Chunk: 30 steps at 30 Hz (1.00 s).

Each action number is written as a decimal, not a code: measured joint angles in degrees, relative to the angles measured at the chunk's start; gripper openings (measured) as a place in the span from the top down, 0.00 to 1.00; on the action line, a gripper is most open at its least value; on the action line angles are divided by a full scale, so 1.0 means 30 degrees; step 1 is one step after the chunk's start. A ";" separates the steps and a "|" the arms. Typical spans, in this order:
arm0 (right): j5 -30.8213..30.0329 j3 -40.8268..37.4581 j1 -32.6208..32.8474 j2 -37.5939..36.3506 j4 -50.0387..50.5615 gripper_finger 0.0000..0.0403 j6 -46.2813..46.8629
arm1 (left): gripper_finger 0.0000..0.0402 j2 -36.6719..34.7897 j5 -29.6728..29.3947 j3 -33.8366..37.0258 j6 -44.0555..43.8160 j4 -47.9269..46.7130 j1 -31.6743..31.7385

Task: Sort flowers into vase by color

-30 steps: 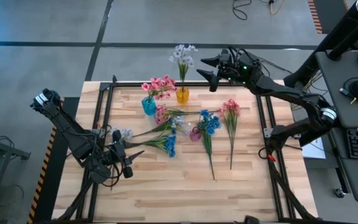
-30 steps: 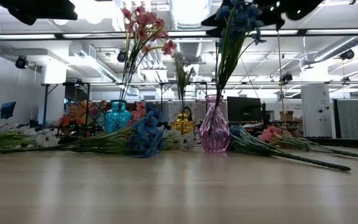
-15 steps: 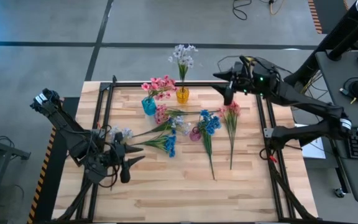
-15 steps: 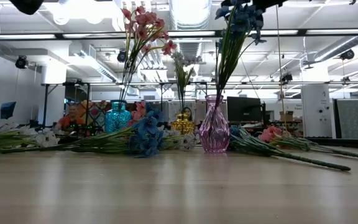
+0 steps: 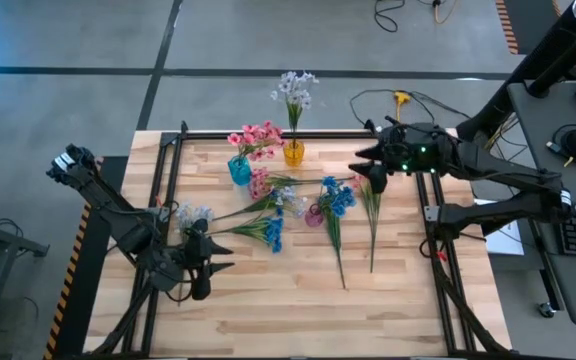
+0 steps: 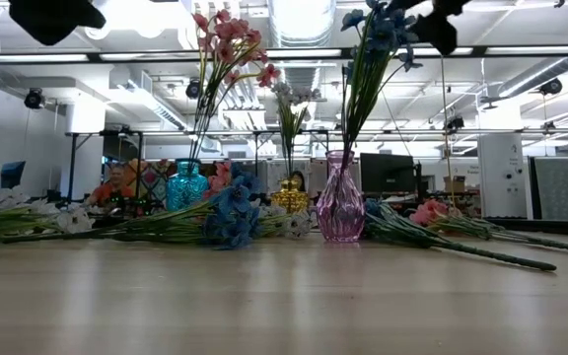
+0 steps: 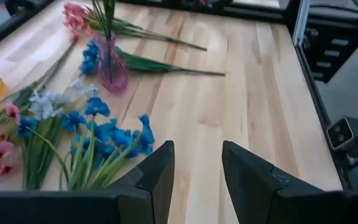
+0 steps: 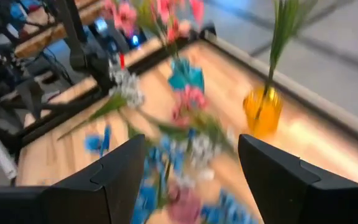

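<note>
This looked like a robotics lab in an open-plan office: a wooden table [image 5: 298, 300] stood on a grey concrete floor [image 5: 218, 40], with ceiling strip lights [image 6: 521, 49], exposed ducts [image 6: 299, 20], monitors [image 6: 388, 173] and what seemed desks behind.

A pink spray [image 5: 257, 137] stands upright in the teal vase [image 5: 239, 170], a white-lavender spray [image 5: 295, 90] in the yellow vase [image 5: 294, 153], and a blue spray [image 5: 338, 196] in the pink vase [image 5: 314, 215]. On the table [image 5: 268, 290], another pink spray [image 5: 371, 180] lies with its stem pointing to the near edge. More blue blooms [image 5: 272, 232], white blooms [image 5: 194, 214] and pink blooms [image 5: 259, 184] lie in a loose heap, stems crossing.
</note>
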<state>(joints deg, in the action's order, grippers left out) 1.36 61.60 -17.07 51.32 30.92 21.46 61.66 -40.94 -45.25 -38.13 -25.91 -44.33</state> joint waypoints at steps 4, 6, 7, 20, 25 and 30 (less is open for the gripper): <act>-0.0019 0.0000 0.0517 0.0052 0.2726 0.40 0.1889 | 0.70 0.0047 0.0018 0.0000 0.0001 -0.0635 -0.0004; -0.0141 0.0000 0.0716 0.0121 0.4295 0.41 0.2742 | 0.70 0.0047 0.0018 0.0000 0.0007 -0.0875 -0.0011; -0.0268 0.0000 0.0820 0.0149 0.5057 0.41 0.3160 | 0.70 0.0047 0.0021 0.0000 0.0007 -0.0900 -0.0011; -0.1891 -0.0417 0.2296 0.0035 1.1161 0.43 0.7692 | 0.70 0.0040 -0.0010 0.0000 0.0022 -0.1456 -0.0011; -0.2106 -0.1499 0.3899 0.0039 1.1019 0.43 0.9687 | 0.70 0.0040 -0.0197 0.0000 0.0292 -0.1558 -0.0011; -0.2836 -0.2785 0.5952 0.0482 1.0768 0.43 1.2003 | 0.70 0.0040 -0.1291 0.0000 0.0963 -0.1566 -0.0011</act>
<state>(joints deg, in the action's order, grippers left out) -7.15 53.25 0.78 52.77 63.23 57.47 61.78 -44.81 -45.25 -35.24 -30.61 -44.36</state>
